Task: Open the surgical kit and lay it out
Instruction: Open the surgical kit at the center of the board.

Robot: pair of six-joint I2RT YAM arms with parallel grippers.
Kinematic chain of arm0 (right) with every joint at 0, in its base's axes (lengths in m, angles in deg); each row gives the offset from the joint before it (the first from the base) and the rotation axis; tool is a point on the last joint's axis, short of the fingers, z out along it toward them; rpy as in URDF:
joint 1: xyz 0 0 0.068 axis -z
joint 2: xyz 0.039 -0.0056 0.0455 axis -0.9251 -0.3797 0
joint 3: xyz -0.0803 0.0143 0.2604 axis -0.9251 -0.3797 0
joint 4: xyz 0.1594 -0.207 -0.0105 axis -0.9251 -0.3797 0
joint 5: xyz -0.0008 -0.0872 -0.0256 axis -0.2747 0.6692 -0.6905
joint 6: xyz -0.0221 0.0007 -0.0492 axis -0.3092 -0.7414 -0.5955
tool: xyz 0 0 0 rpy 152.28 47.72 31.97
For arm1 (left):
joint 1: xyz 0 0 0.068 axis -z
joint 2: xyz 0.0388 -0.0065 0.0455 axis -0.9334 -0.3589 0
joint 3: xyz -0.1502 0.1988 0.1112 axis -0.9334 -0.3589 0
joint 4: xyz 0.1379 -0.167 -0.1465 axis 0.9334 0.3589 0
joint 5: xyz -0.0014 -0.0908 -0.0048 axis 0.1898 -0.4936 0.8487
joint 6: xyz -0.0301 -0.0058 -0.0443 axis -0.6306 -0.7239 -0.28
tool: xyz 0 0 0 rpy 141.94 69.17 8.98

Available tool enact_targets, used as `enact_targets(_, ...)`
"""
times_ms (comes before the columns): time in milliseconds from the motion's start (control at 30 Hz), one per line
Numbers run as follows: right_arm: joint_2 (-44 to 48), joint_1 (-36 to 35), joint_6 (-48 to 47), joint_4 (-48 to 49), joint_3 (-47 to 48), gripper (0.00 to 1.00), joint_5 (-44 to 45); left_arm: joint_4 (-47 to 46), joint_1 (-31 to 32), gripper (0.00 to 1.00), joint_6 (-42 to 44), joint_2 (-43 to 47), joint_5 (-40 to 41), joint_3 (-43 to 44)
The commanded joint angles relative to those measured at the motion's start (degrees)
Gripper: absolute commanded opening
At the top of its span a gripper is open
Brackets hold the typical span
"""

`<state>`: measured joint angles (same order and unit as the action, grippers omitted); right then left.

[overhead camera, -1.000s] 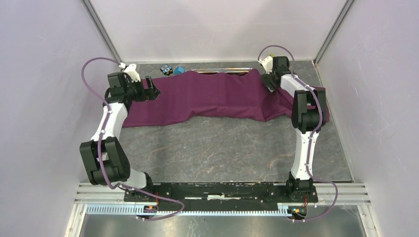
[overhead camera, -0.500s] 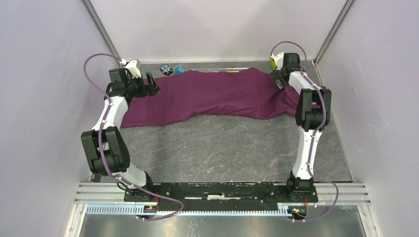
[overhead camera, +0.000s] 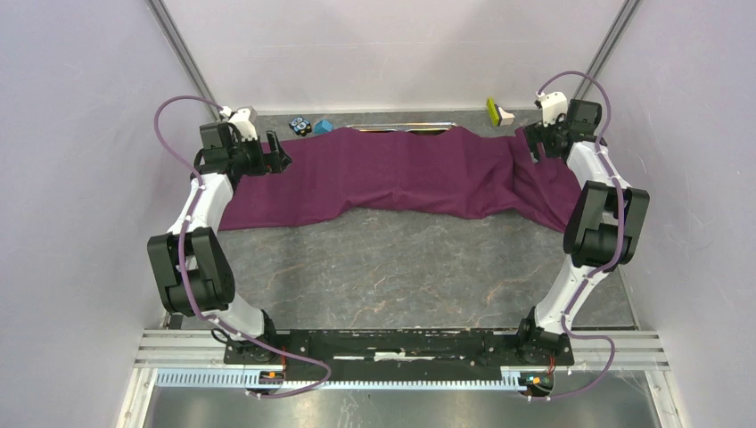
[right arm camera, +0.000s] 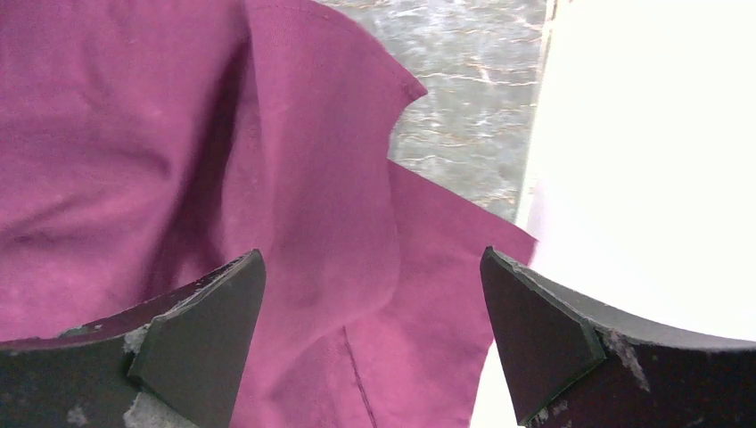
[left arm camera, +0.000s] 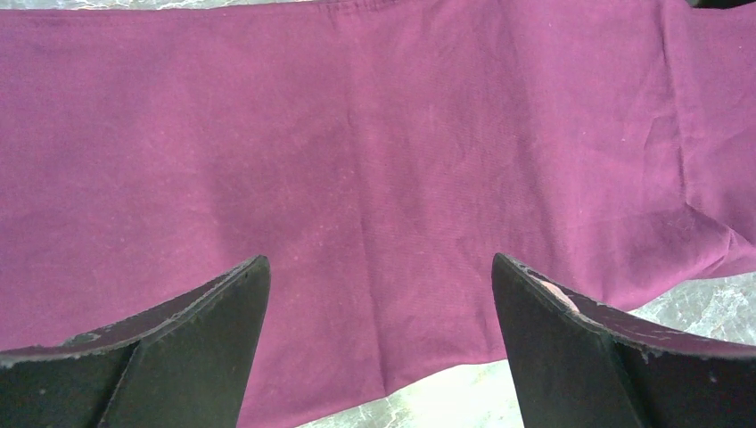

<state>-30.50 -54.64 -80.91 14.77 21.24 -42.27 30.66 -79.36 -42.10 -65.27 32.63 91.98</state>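
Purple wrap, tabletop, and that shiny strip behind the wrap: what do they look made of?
Purple wrap: woven cloth, matte; it creases, folds and shows a stitched seam in the right wrist view.
Tabletop: grey with pale veining, stone-look, slight sheen; real stone or printed laminate, can't tell.
Shiny strip: likely polished metal, bright and straight-edged; mostly covered.

The purple cloth (overhead camera: 401, 174) covers the steel tray (overhead camera: 403, 129) (only its far rim shows).
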Motion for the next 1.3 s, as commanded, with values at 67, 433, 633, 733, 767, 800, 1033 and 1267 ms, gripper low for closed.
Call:
enact_targets(67, 2.1, -0.2, -0.1, 3.1, -1.1, 0.98, 8.6, -2.1, 1.1, 1.0, -1.3, -0.4, 1.4, 2.2)
enact_targets(433, -3.4, 1.2, -1.5, 2.9, -0.6, 0.98, 13.3, -2.3, 2.0, 1.0, -1.6, -2.1, 2.2, 3.9)
enact_targets(633, -8.3, 1.0, 0.4, 0.3, 0.7, 0.97, 10.5, -2.4, 2.4, 1.0, -1.7, -3.2, 2.4, 4.4)
enact_targets(733, -11.7, 1.0, 0.8, -1.5, 4.0, 0.95, 14.0, -2.2, 2.5, 1.0, -1.7, -3.5, 2.5, 4.4)
enact_targets(767, -12.7, 1.0, 0.6, -2.0, 5.2, 0.95, 15.5, -1.9, 2.5, 1.0, -1.6, -3.6, 2.6, 4.5)
enact_targets(800, -13.3, 0.9, 0.2, -2.2, 6.3, 0.95, 17.3, -1.6, 2.6, 1.0, -1.4, -3.7, 2.8, 4.8)
enact_targets(1033, -18.5, 1.0, -4.6, -2.7, 14.9, 0.95, 26.3, 0.3, 3.1, 1.0, -0.5, -3.3, 4.7, 6.4)
enact_targets(1267, -23.0, 1.0, -8.6, -0.7, 22.7, 0.96, 31.2, 0.5, 3.8, 1.0, -0.4, -3.0, 6.5, 6.4)
